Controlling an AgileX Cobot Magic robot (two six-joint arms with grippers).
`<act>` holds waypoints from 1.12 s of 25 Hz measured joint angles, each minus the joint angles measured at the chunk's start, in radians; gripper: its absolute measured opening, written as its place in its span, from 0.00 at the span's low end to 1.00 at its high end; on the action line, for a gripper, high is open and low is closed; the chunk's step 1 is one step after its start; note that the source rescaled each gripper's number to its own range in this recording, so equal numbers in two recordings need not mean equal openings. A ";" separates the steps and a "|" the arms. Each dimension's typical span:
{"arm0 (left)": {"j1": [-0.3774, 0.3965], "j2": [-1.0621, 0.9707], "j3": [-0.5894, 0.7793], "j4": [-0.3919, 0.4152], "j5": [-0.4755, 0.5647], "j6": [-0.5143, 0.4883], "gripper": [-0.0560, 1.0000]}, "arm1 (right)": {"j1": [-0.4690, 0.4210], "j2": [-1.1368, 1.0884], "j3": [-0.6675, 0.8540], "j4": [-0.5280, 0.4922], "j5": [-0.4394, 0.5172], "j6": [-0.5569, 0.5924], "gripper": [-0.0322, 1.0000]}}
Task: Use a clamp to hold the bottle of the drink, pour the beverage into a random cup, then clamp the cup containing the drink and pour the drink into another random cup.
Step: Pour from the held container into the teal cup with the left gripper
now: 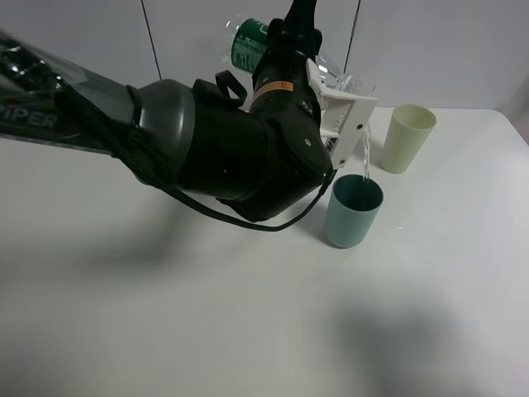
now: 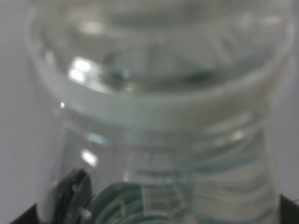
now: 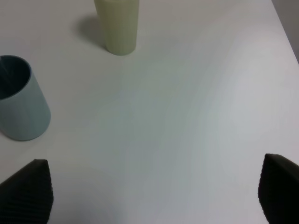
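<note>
My left gripper [image 1: 332, 103], black with pale finger parts and an orange sticker, is shut on the clear bottle [image 1: 248, 43] with the green label. It holds the bottle tipped, mouth down to the right. A thin stream of clear beverage [image 1: 364, 157] falls into the teal cup [image 1: 355, 211], which stands upright on the table. The left wrist view is filled by the blurred bottle [image 2: 154, 116]. My right gripper [image 3: 154, 196] is open and empty, high over the table to the right of the teal cup [image 3: 21, 107]; it does not show in the exterior view.
A pale yellow-green cup [image 1: 407, 138] stands upright behind and to the right of the teal cup; it also shows in the right wrist view [image 3: 119, 23]. The white table [image 1: 165, 314] has its right edge near that cup. The left arm's black body hangs over the table's middle.
</note>
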 joint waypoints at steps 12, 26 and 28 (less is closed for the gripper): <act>0.000 0.000 0.000 0.000 -0.002 0.026 0.07 | 0.000 0.000 0.000 0.000 0.000 0.000 0.61; 0.000 0.000 0.000 0.001 -0.008 0.068 0.07 | 0.000 0.000 0.000 0.000 0.000 0.000 0.61; 0.000 0.000 0.000 0.004 -0.008 0.071 0.07 | 0.000 0.000 0.000 0.000 0.000 0.000 0.61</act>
